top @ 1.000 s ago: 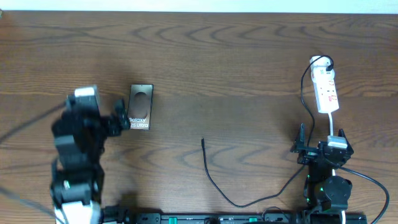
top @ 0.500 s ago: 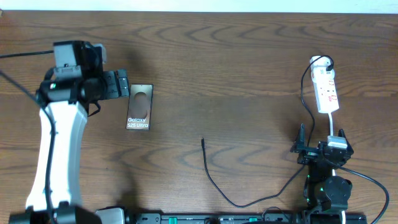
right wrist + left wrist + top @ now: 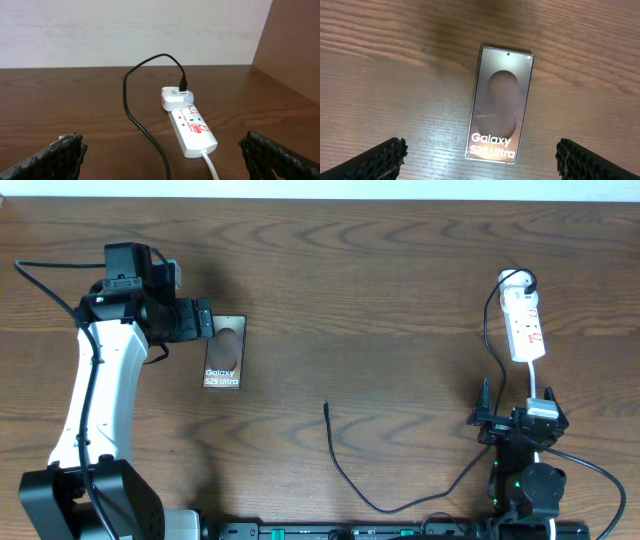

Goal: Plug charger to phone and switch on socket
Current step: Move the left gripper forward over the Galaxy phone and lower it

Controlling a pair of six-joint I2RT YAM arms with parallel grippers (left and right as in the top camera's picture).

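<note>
Brown wood-grain worktop (image 3: 400,270) seen from above, with a robot arm at each side. On the left, the phone (image 3: 224,352) lies flat, screen up, showing dark round shapes and white "Galaxy S25 Ultra" lettering. The left pincer (image 3: 206,320) hangs over the phone's far left corner, its jaws wide apart and holding nothing. In its wrist view the phone lies below and between the two black fingertips (image 3: 380,159).

On the right, the socket (image 3: 524,325), a white power strip with red marks, lies lengthways, with a white cord (image 3: 210,162) leaving its near end. A white plug (image 3: 174,97) sits at its far end, and the charger (image 3: 328,425) is plugged into it. That thin black cable runs down past the strip and curves along the near edge. It ends in a small tip lying loose mid-worktop, well apart from the phone. The right pincer (image 3: 516,405) rests near the strip's near end, jaws fully spread and empty.
</note>
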